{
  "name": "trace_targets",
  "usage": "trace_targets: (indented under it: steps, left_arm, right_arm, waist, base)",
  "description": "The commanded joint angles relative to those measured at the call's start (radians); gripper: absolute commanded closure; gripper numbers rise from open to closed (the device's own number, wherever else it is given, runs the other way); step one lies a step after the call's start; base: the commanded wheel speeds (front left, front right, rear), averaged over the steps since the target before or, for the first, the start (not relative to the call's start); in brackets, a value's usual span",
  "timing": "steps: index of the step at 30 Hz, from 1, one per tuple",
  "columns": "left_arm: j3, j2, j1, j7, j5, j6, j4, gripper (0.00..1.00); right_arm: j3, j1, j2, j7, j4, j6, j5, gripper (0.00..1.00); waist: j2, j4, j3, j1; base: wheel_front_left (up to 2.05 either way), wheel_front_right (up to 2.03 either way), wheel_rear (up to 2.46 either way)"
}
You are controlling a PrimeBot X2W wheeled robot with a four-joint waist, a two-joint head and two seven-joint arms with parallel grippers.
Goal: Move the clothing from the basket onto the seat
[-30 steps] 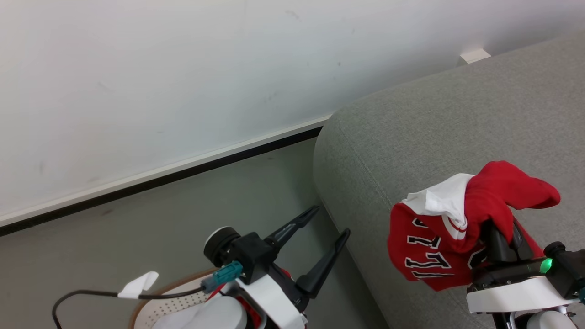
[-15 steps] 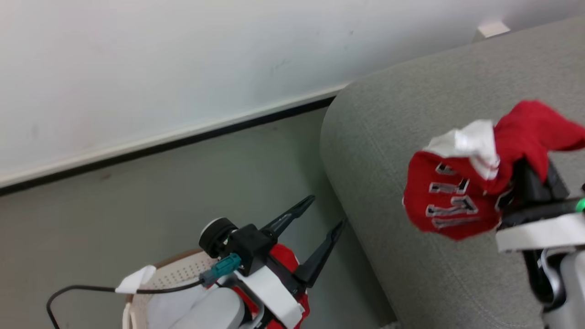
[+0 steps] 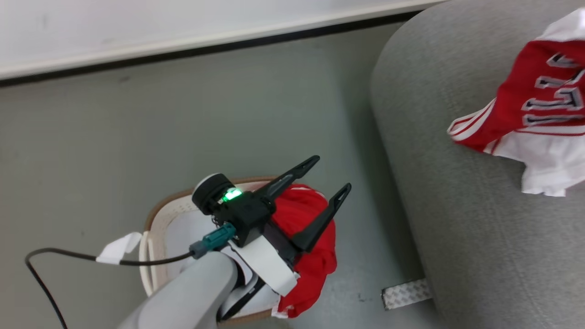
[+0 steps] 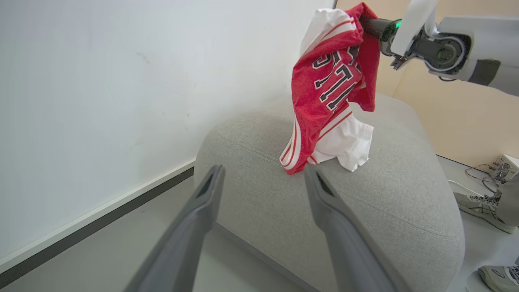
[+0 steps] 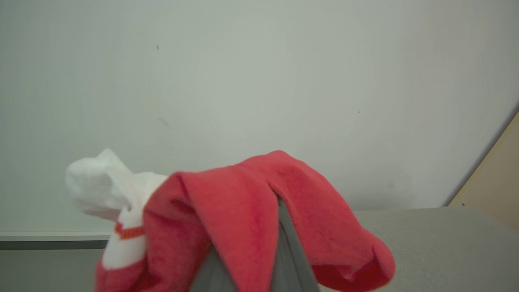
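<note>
The numbered red jersey [image 4: 332, 81] hangs from my right gripper [image 4: 371, 27], which is shut on its top fold; the white lining brushes the top of the grey sofa [image 4: 385, 194]. In the head view the jersey [image 3: 525, 100] hangs over the sofa [image 3: 457, 205] at the upper right. Red cloth [image 5: 243, 211] drapes over the right gripper [image 5: 279, 215] in its own wrist view. My left gripper [image 3: 331, 173] is open and holds nothing, above the cream basket [image 3: 160, 212]. The plain red garment [image 3: 315, 265] lies in the basket, spilling over its right rim. The left gripper [image 4: 263, 178] points toward the sofa.
The basket stands on grey floor left of the sofa's rounded end. A small metal tread plate [image 3: 404, 292] lies at the sofa's foot. A white wall with a dark baseboard [image 3: 183, 45] runs behind. A person's shoes [image 4: 478, 202] and a small white box with cables [image 4: 502, 164] are beyond the sofa.
The head camera has tipped down, bringing more of the basket into view. My right gripper has carried the jersey farther over the sofa, and the jersey has unfurled. The left gripper stays open.
</note>
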Motion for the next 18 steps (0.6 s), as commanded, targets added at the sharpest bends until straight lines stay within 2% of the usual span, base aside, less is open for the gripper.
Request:
trace_targets:
  steps: [1,8,13,14,16,17,18]
  left_arm:
    - [0.004,0.013,-0.009,0.000,-0.004,-0.002,-0.003,0.00]
    - [0.013,0.042,-0.029,0.000,-0.018,-0.001,-0.016,0.00]
    - [0.016,0.037,-0.029,0.000,-0.019,-0.001,-0.021,0.00]
    - [0.018,0.035,-0.030,0.000,-0.020,-0.001,-0.021,0.00]
    - [0.022,0.032,-0.030,0.000,-0.021,-0.001,-0.022,0.00]
    - [0.025,0.031,-0.030,0.000,-0.021,-0.001,-0.022,0.00]
    - [0.028,0.030,-0.029,0.000,-0.021,-0.001,-0.021,0.00]
  right_arm:
    - [-0.011,-0.027,-0.018,0.000,0.013,-0.002,-0.008,1.00]
    - [-0.064,-0.156,-0.102,0.040,0.220,-0.002,-0.125,1.00]
    - [-0.101,-0.172,-0.124,0.112,0.373,-0.002,-0.221,1.00]
    - [-0.110,-0.168,-0.124,0.133,0.404,-0.002,-0.230,0.93]
    - [-0.121,-0.161,-0.125,0.178,0.457,-0.002,-0.246,0.53]
    - [-0.125,-0.163,-0.128,0.188,0.473,-0.002,-0.251,0.00]
    - [-0.127,-0.163,-0.128,0.194,0.489,-0.002,-0.254,0.00]
  waist:
    - [-0.0001,0.060,0.065,-0.0003]
    - [-0.0001,0.118,0.139,-0.0003]
    - [-0.0001,0.139,0.150,-0.0003]
    - [-0.0001,0.142,0.149,-0.0003]
    - [-0.0001,0.144,0.145,-0.0003]
    - [-0.0001,0.144,0.143,-0.0003]
    - [-0.0001,0.143,0.139,-0.0003]
  base:
    - [0.00,0.00,0.00]
    - [0.00,0.00,0.00]
    - [0.00,0.00,0.00]
    - [0.00,0.00,0.00]
    - [0.00,0.00,0.00]
    - [0.00,0.00,0.00]
    - [0.00,0.00,0.00]
